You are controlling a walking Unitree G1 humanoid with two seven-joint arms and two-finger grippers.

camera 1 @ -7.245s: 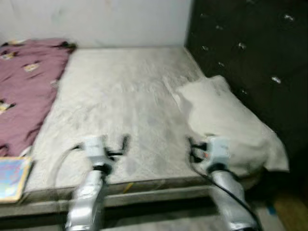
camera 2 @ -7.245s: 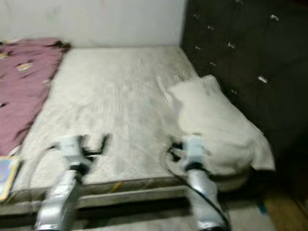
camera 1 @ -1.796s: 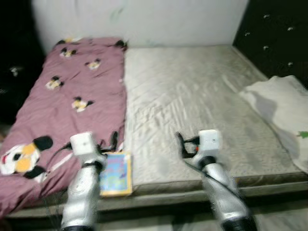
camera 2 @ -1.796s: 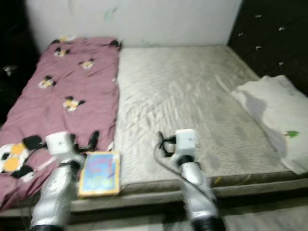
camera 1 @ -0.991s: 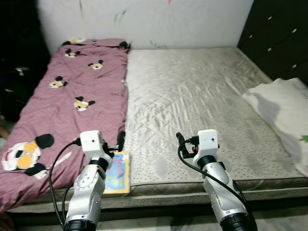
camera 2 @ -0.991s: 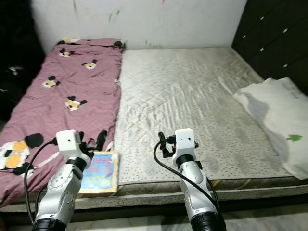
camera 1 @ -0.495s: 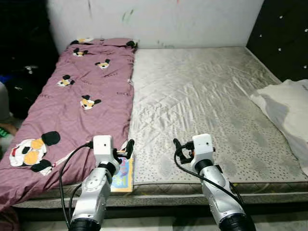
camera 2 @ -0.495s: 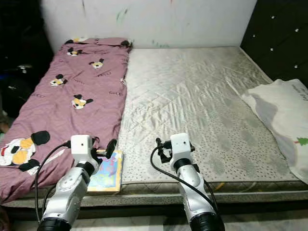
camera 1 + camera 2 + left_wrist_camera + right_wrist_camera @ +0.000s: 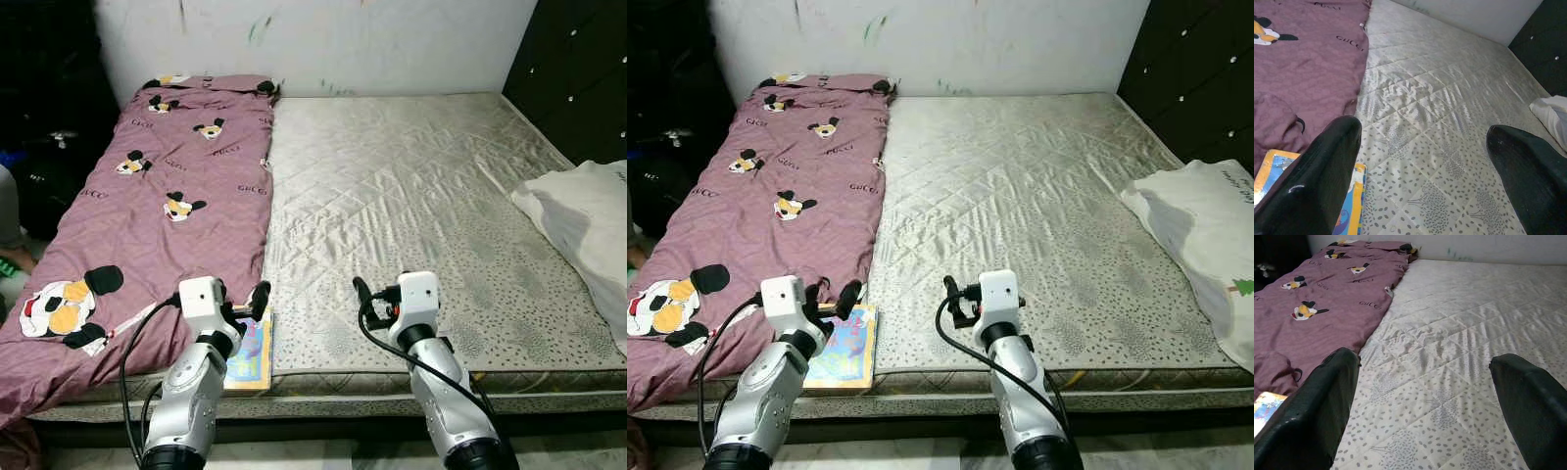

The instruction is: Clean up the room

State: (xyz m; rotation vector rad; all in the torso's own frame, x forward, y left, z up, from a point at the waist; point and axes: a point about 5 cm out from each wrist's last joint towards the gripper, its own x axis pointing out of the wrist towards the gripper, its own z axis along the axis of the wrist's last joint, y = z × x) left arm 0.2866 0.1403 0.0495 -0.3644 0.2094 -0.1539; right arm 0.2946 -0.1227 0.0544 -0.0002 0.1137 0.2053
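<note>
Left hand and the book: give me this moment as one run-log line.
left hand: open, above book | book: flat at bed front edge beside maroon blanket | right hand: open, over mattress, empty

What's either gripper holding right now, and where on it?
Nothing. The left gripper is open above the near edge of the bed, by the book; the right gripper is open over the bare mattress.

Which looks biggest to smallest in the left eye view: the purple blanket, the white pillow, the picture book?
1. Purple blanket, covering the bed's left strip.
2. White pillow, though the frame's right edge cuts it off, so its full size is unsure.
3. Picture book, partly hidden behind the left hand.
</note>
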